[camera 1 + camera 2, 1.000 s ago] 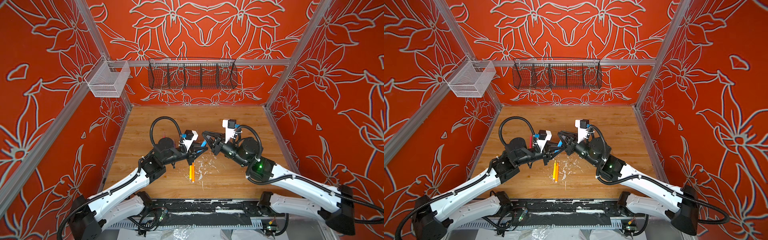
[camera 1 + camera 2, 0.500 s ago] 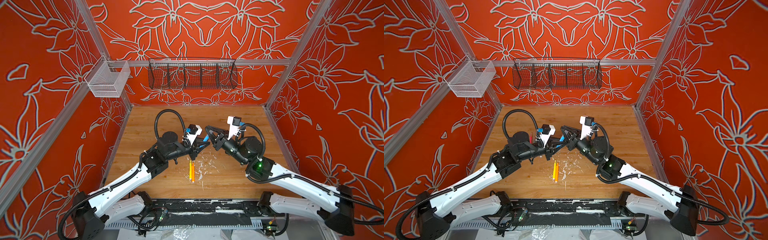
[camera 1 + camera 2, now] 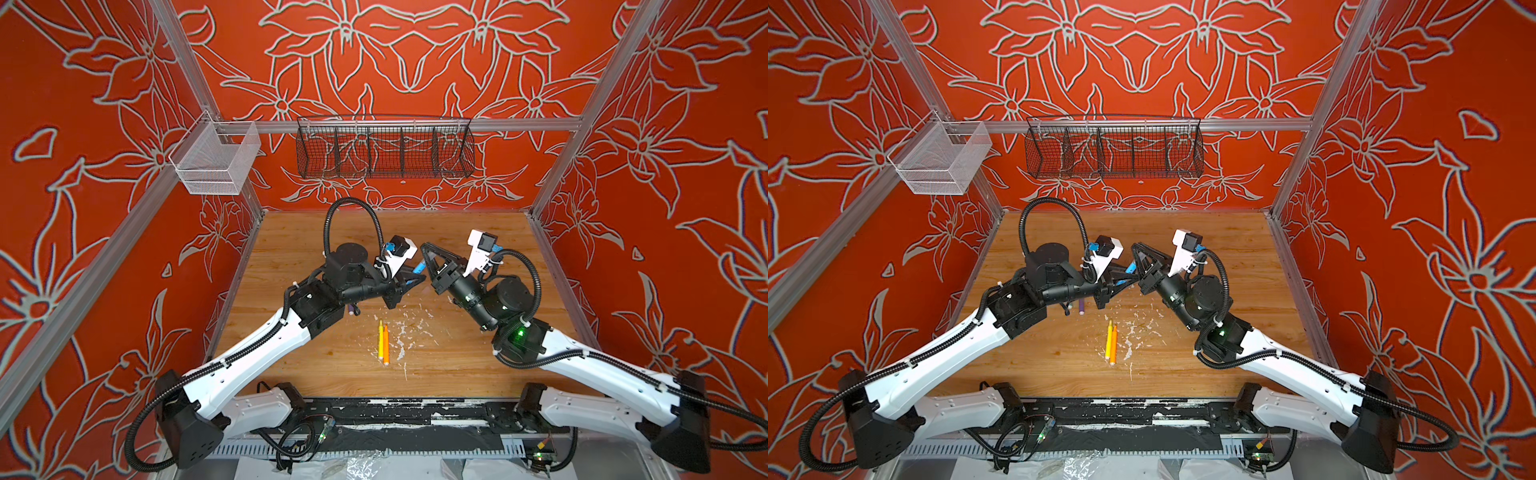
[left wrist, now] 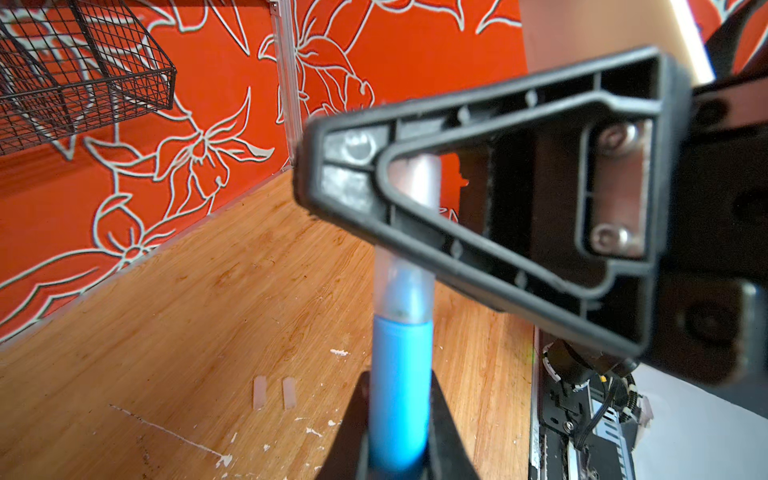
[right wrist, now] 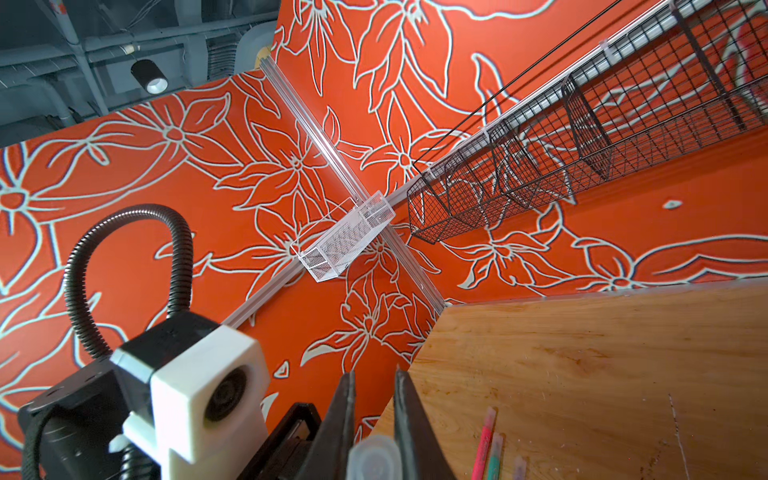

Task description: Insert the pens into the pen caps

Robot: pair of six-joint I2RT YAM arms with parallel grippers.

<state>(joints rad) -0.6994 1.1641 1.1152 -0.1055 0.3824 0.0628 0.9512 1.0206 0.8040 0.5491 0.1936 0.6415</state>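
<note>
Both arms have moved up and toward the back wall since a second ago. Left gripper (image 4: 398, 399) clamps the blue pen (image 4: 400, 349) mid-air; right gripper (image 5: 374, 399) pinches a cap (image 4: 405, 286) that already sits over its tip. I'd keep them in line and push straight till it seats. No readable writing anywhere.

Closed jaws gripping clear cap (image 5: 374, 459), pink pen (image 5: 484, 444) beside green pen (image 5: 493, 457)

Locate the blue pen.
In a top view the blue pen is at centre, held by the left gripper, its tip in the clear cap that the right gripper holds.
</note>
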